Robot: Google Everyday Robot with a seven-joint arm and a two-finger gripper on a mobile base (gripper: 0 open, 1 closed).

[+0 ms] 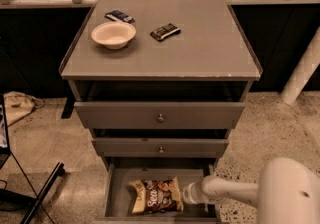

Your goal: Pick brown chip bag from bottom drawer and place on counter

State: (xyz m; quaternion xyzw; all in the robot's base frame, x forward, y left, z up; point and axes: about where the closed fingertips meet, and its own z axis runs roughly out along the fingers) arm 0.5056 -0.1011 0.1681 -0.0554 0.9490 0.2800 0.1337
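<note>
The brown chip bag (156, 196) lies in the open bottom drawer (118, 193), slightly tilted, with its cream ends at left and right. My gripper (184, 195) is low inside the drawer, right at the bag's right end, on the white arm (225, 192) that reaches in from the lower right. The contact point is hidden. The counter (200, 48) is the grey top of the cabinet, above the two upper drawers.
On the counter stand a cream bowl (113, 34) and two small dark wrapped bars (165, 31) (119, 16). The two upper drawers (160, 115) (160, 147) stick out slightly over the bottom one. A black stand leg (42, 188) lies on the floor at left.
</note>
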